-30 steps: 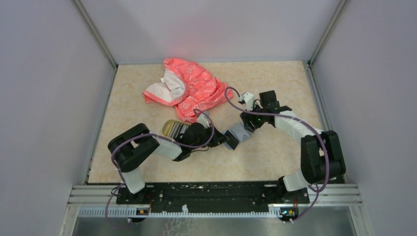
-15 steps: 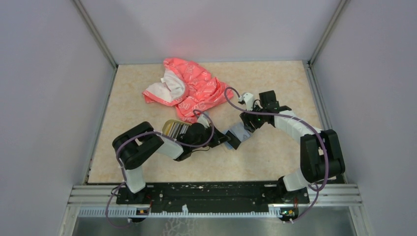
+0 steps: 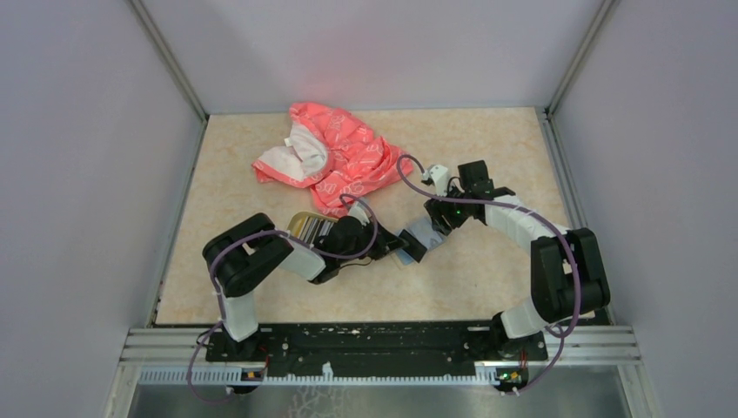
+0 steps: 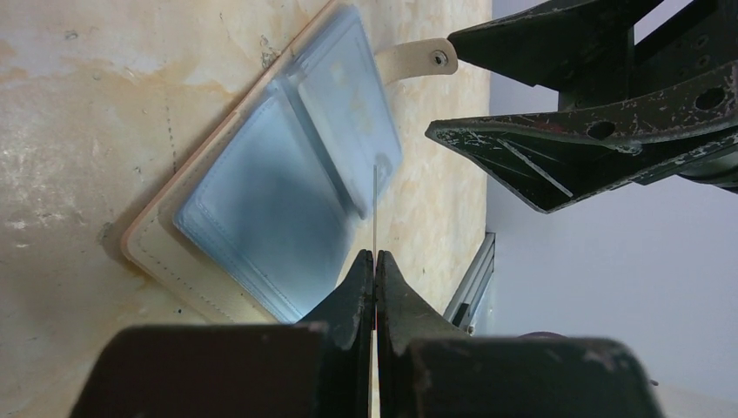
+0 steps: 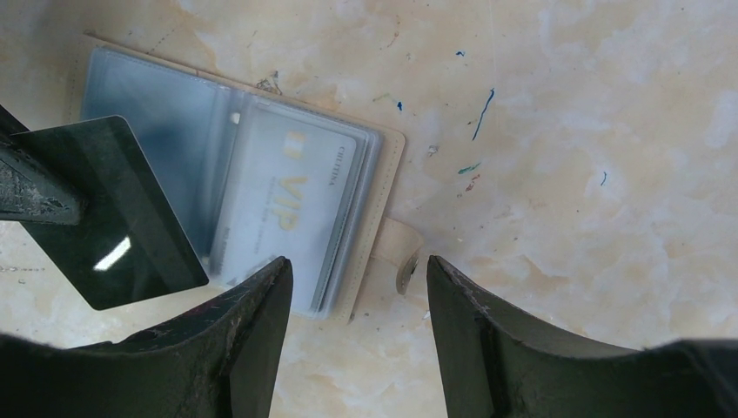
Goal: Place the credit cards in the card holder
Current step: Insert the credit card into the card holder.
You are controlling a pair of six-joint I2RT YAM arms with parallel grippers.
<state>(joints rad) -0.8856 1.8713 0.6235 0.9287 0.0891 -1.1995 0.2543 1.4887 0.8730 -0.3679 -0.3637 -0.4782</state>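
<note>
The left end effector is pinched shut on a dark credit card, held by one edge so that it shows only as a thin line in the left wrist view; behind that arm, to its left on the desk, an oval gold-rimmed dish holds striped credit cards, partly hidden by the arm; a pink-red cloth lies bunched farther back; the dark card is raised over the left page of the card holder, its free edge towards the fold, and whether it touches the sleeves cannot be told; the holder lies open and flat near the middle of the desk, blue-grey clear sleeves up, tan border around them; a pale VIP card sits in a sleeve of the right page; the snap tab sticks out from the holder's right edge; the right end effector stands partly open with nothing between its fingers, which straddle that right edge and the tab.
</note>
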